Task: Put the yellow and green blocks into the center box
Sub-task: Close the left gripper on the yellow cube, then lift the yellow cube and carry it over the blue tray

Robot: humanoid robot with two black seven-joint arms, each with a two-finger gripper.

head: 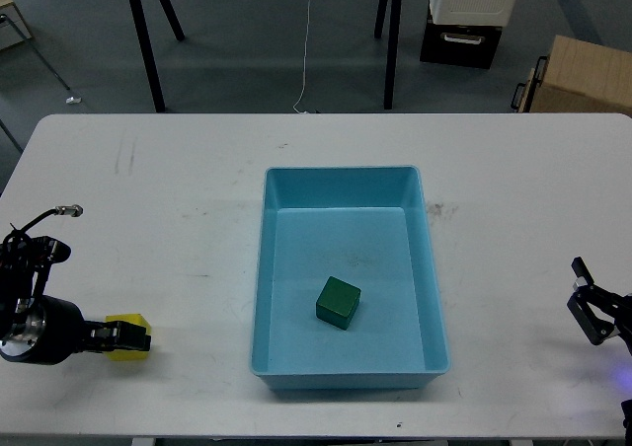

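A green block lies inside the light blue box at the table's centre. A yellow block sits on the table at the front left. My left gripper is down at the yellow block, its dark fingers crossing the block's front. They show side-on as one dark bar, so I cannot tell whether they are closed. My right gripper is at the far right edge, low, open and empty, far from both blocks.
The white table reaches to the frame's bottom edge. Behind it are black stand legs, a cardboard box and a white and black unit on the floor.
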